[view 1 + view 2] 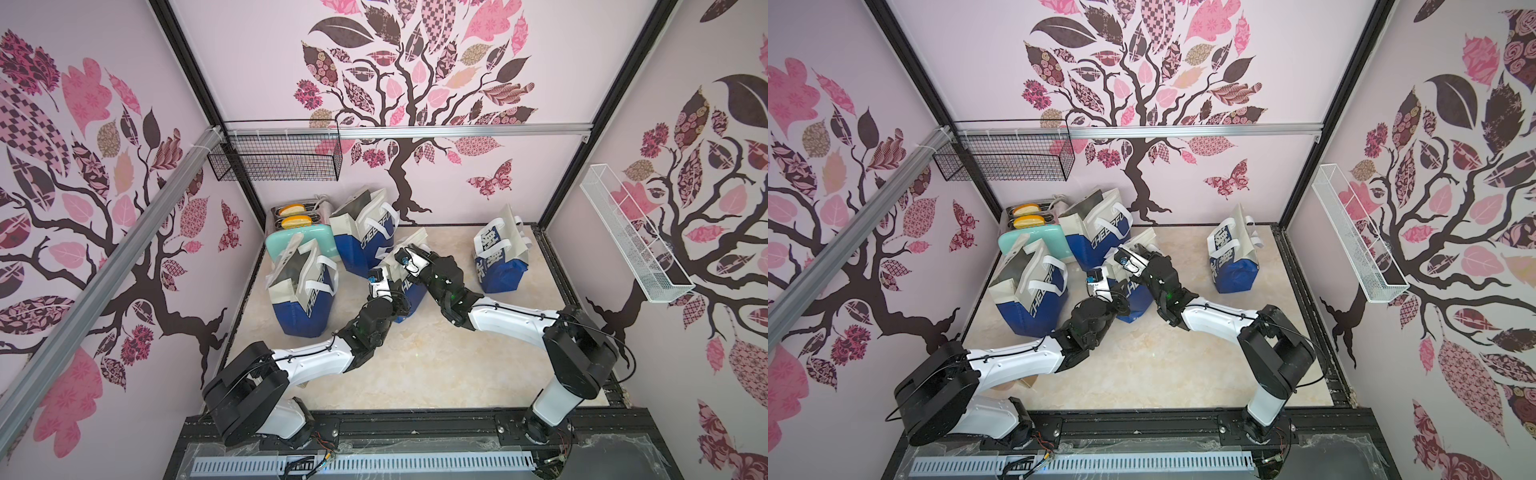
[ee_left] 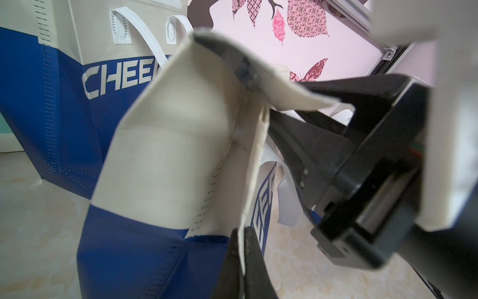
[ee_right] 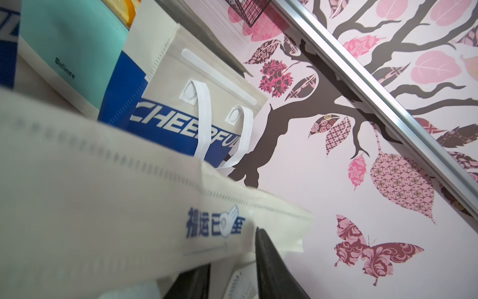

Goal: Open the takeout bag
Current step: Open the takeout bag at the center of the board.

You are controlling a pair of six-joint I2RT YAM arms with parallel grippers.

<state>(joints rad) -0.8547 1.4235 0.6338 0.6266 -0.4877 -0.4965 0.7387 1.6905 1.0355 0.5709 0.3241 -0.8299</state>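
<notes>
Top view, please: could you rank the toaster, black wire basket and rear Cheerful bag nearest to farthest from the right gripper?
From the right gripper:
1. Rear Cheerful bag, just beside it.
2. Toaster, back-left corner.
3. Black wire basket, on the back wall.

Walls (image 1: 257,83): pale pink, printed with a dark tree (image 1: 400,174) bearing pink patterned leaves, and a butterfly (image 1: 490,178). Floor (image 1: 415,365): cream marbled surface, evenly lit. I note a black wire basket (image 1: 274,160) hanging on the back wall's aluminium rail (image 1: 457,132). A white wire tray (image 1: 631,245) hangs on the wall to my right.
</notes>
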